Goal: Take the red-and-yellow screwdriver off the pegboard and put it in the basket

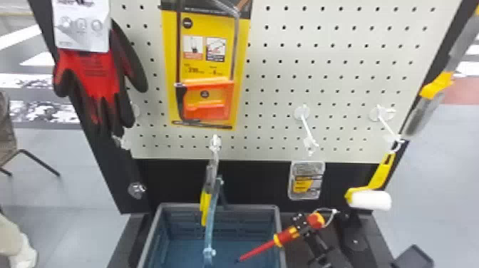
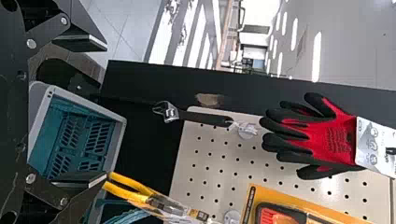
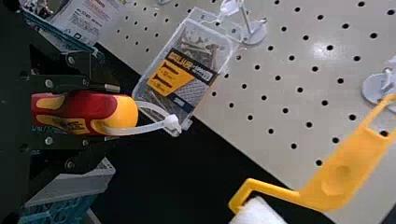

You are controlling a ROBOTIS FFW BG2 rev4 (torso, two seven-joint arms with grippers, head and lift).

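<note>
The white pegboard (image 1: 338,82) stands at the back, with a black base (image 1: 124,231) under it. The basket (image 1: 218,205) sits on that base. The red-and-yellow screwdriver (image 1: 285,236) is off the board, up by the basket's right edge. Its tip points down over the inside, but its fat handle is out past that edge.

If the right gripper (image 1: 303,225) lets go here, the heavy handle could pull the screwdriver over the edge and onto the base. It looks like it needs to go more to the left first. If it goes too far left, it could bump the yellow-handled pliers (image 1: 205,206) that hang over the basket. The white loop (image 3: 161,123) on the handle's end could also snag on a finger when the grip opens.

The right gripper is closed on the handle, one finger on each side, just wide enough for it. The left gripper (image 2: 102,112) is partly open and holds nothing. It is well away from the pliers.
</note>
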